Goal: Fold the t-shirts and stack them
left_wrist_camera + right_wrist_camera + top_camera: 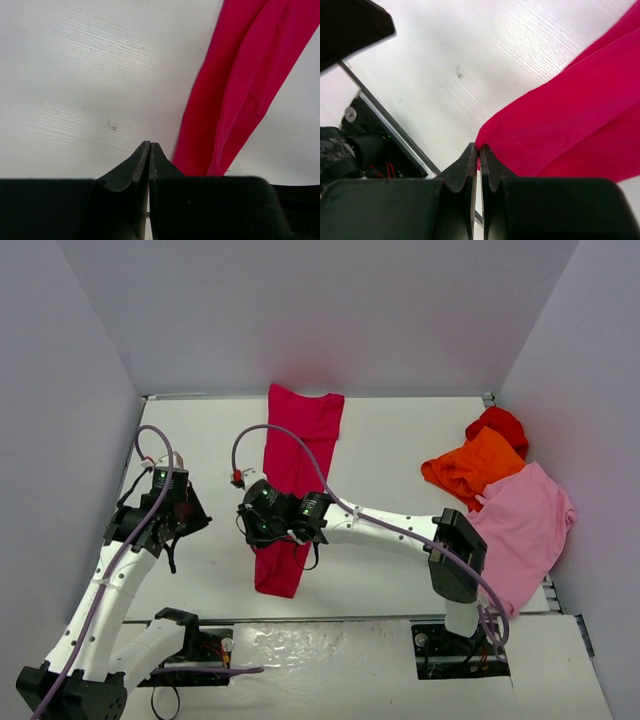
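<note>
The raspberry-red t-shirt (300, 440) lies at the middle of the tabletop (200, 440) as a long narrow strip. It runs from the far edge at 12 o'clock down toward 6 o'clock.

The right arm reaches across from the 4 o'clock side. Its right pincer (262, 520) sits at the strip's 9 o'clock edge, in the lower half. In the right wrist view the right pincer (479, 150) has its fingers pressed together, with a corner of the raspberry-red t-shirt's (570, 120) edge nipped between the tips.

The left pincer (180, 510) is at 9 o'clock from the strip, well apart from it, over bare tabletop. In the left wrist view the left pincer (150, 146) is fully closed, tip against tip, and holds nothing. The raspberry-red t-shirt (240, 90) lies off toward 2 o'clock.

At the 3 o'clock side of the tabletop three more shirts lie in a loose heap. The bright red t-shirt (500, 423) is farthest, the orange t-shirt (475, 468) touches it, and the pale pink t-shirt (525, 525) is spread nearest, reaching the 4 o'clock edge.
</note>
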Robot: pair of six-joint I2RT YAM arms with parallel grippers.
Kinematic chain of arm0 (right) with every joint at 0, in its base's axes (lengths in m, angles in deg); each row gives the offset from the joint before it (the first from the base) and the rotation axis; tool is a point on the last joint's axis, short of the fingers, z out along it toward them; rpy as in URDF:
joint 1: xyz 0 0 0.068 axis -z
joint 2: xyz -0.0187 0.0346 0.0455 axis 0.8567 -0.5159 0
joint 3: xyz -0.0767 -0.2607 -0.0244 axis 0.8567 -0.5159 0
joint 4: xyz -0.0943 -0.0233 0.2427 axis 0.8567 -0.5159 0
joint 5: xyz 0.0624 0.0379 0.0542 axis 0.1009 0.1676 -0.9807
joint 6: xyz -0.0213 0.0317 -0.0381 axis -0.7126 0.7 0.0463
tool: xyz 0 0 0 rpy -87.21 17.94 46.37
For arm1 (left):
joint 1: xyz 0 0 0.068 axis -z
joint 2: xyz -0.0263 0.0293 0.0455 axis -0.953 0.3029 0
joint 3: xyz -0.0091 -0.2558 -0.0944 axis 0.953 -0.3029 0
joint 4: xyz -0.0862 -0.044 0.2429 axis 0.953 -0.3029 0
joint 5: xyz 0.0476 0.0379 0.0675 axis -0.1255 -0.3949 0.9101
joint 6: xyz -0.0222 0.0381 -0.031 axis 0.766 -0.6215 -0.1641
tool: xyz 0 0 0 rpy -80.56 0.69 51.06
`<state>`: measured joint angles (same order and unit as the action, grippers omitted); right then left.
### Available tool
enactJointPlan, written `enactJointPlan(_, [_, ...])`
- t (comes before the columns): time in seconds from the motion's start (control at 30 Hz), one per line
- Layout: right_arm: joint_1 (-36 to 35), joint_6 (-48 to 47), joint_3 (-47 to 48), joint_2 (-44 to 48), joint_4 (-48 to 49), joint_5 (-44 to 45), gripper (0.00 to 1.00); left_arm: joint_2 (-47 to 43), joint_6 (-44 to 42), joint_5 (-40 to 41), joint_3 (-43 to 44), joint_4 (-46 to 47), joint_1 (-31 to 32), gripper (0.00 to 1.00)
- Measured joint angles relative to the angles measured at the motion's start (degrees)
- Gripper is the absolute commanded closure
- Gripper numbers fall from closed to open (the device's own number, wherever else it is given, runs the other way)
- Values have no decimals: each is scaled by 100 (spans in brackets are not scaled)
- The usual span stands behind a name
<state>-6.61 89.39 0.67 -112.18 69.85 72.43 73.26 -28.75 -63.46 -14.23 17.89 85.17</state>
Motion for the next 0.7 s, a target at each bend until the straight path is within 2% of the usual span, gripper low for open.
enactJointPlan(0.5, [69,-139,2068,-1679,-88,-229,100,-43,-9,66,-9,-26,0,100])
enactJointPlan(0.7, [208,-143,2541,-1901,-102,-282,100,-129,-31,158,-9,-119,0,100])
